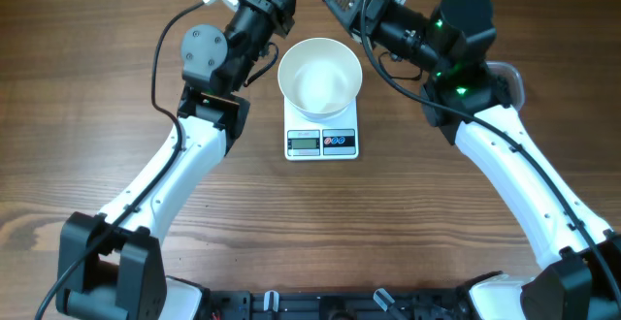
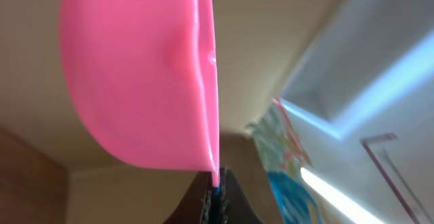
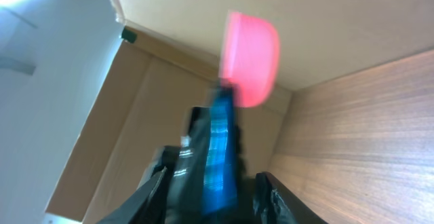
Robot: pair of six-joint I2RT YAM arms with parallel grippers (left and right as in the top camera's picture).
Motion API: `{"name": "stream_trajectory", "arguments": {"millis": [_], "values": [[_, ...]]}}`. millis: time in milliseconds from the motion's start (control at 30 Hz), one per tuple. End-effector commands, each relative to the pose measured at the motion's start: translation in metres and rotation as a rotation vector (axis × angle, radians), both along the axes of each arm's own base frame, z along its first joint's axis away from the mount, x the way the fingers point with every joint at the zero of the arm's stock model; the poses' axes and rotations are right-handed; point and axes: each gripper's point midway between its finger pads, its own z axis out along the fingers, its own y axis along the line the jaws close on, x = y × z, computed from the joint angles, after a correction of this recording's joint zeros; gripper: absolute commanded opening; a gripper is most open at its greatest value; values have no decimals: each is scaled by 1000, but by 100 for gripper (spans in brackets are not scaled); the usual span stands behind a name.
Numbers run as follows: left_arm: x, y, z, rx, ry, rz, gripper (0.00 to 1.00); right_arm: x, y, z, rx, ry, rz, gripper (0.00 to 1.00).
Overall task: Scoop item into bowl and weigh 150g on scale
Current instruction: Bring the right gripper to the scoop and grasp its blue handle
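Bowl [image 1: 342,68], white, stands upright on the scale [image 1: 322,143], mouth up. The scale's long axis runs front to back, display toward the robot. Beyond the bowl, the left tool [image 2: 215,200] pinches a pink scoop [image 2: 135,75], seen edge-on. Whether the right tool [image 3: 215,178] grips anything, I cannot tell.

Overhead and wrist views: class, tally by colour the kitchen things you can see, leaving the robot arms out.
White: 2 (bowl, scale)
Pink: 1 (scoop)
Total: 3
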Motion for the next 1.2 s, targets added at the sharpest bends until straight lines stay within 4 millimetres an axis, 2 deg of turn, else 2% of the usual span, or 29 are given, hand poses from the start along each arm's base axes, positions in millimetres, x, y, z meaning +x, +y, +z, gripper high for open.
{"name": "stream_trajectory", "arguments": {"millis": [0, 200, 333, 733, 933, 1033, 1100, 1133, 1167], "values": [[-12, -12, 12, -4, -45, -53, 4, 4, 1, 1, 3, 2, -27, 44], [-10, -17, 0, 23, 4, -79, 4, 6, 0, 5, 15, -9, -42, 44], [-10, -17, 0, 23, 4, -79, 4, 7, -1, 5, 24, 3, -48, 32], [-8, -15, -1, 18, 7, -62, 5, 10, -3, -3, 26, 58, -64, 35], [-12, -22, -1, 27, 1, -75, 6, 8, 1, -4, 23, 64, -56, 34], [-12, -23, -1, 27, 1, -77, 6, 8, 1, -5, 22, 66, -57, 25], [-12, -23, -1, 28, 1, -78, 6, 9, 0, -6, 19, 72, -66, 9], [-12, -23, -1, 28, 1, -78, 6, 10, 0, -8, 16, 79, -72, 4], [-12, -23, -1, 29, 1, -81, 6, 11, -1, -10, 11, 89, -80, 4]]}}
